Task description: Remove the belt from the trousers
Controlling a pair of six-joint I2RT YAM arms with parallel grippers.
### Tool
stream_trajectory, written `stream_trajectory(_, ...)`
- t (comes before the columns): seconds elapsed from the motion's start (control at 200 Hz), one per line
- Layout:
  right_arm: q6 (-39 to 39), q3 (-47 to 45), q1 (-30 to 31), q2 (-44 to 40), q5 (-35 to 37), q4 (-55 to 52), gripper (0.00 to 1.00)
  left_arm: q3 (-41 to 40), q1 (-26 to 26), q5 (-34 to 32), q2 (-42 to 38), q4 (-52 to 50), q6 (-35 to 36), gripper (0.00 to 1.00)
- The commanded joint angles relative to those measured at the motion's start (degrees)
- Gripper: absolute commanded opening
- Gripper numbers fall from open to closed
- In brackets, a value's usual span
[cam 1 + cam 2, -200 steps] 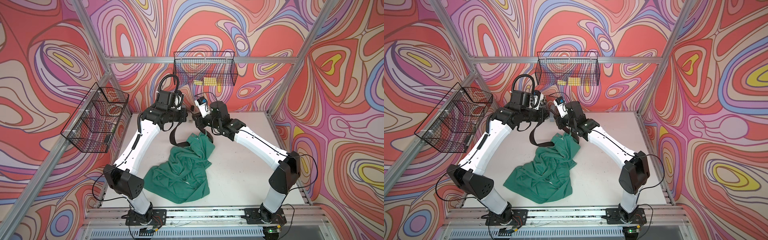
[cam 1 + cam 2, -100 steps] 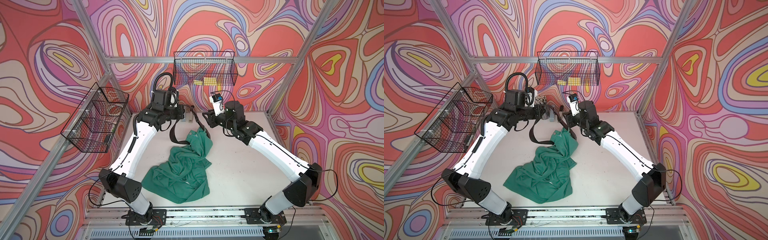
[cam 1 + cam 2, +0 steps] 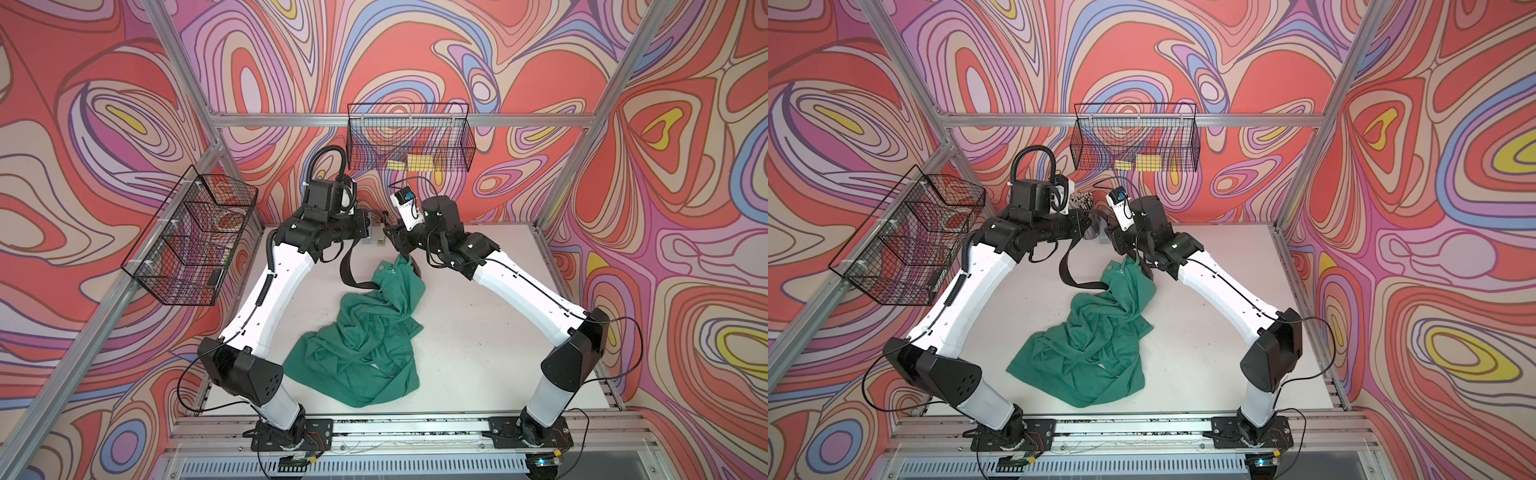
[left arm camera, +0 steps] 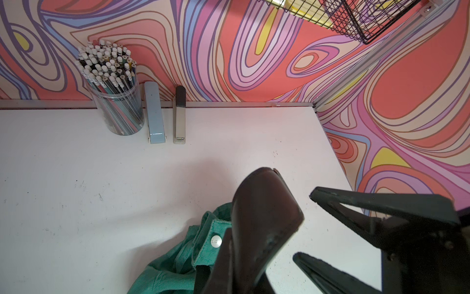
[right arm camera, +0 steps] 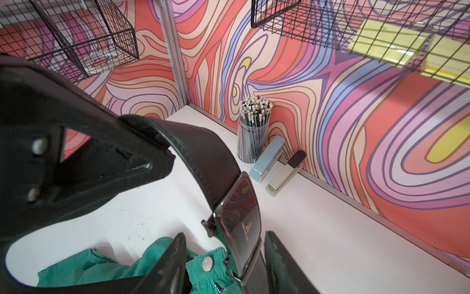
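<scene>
The teal trousers (image 3: 365, 332) (image 3: 1096, 332) lie crumpled mid-table, with the waistband end lifted toward the back. The black belt (image 3: 347, 266) (image 3: 1067, 266) loops up from the waistband into my left gripper (image 3: 362, 226) (image 3: 1087, 224), which is shut on the strap (image 4: 262, 216). My right gripper (image 3: 395, 245) (image 5: 225, 262) is open. The belt's dark buckle (image 5: 241, 219) and the buttoned waistband corner (image 5: 207, 263) sit just beyond its spread fingers. In the left wrist view my left gripper's (image 4: 239, 275) own fingers are mostly hidden behind the strap.
A cup of pencils (image 4: 114, 101) and two staplers (image 4: 155, 114) (image 4: 179, 117) stand against the back wall, close behind both grippers. Wire baskets hang on the back wall (image 3: 409, 143) and the left wall (image 3: 191, 237). The white table (image 3: 478, 332) is bare to the right of the trousers.
My right gripper's jaws have spread apart short of the buckle and waistband. The right arm swung out to the right and came back. The left gripper kept its hold on the belt.
</scene>
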Motion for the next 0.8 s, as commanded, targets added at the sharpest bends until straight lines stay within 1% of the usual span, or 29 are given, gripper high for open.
stream_trajectory(0.0, -0.8, 2.6, 0.1, 2.2, 1.1, -1.0, 0.5, 0.3, 0.1, 1.2, -1.1, 3.3, -1.9, 0.0)
stream_trajectory(0.1, -0.7, 3.3, 0.1, 3.0, 1.2, -1.0, 0.48, 0.3, 0.1, 1.4, -1.0, 3.4, -2.0, 0.0)
stream_trajectory(0.616, -0.2, 8.0, 0.2, 5.5, 1.1, -1.7, 0.46, -1.3, 0.1, 1.4, -1.4, 3.2, -1.8, 0.0)
stream_trajectory(0.796, -0.5, 8.2, 0.2, 6.2, 1.1, -3.2, 0.43, -1.2, 0.1, 1.3, -1.5, 3.5, -1.8, 0.0)
